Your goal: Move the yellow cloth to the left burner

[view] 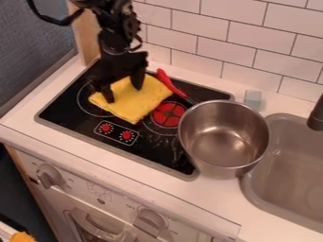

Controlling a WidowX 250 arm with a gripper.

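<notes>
The black gripper (123, 90) hangs over the upper left part of the stove. Its two fingertips are spread apart over the yellow cloth (137, 103), one near the cloth's left part and one near its upper middle. Whether they touch the cloth, I cannot tell. The cloth lies roughly flat on the black stove, covering the right part of the left burner (84, 100) and reaching to the edge of the red right burner (168, 115).
A large steel pot (223, 136) stands across the stove's right edge, beside the sink (290, 165). A red-handled utensil (169, 83) lies at the cloth's upper right. Behind the pot is a small grey block (253, 99); a tiled wall (240, 47) borders the counter.
</notes>
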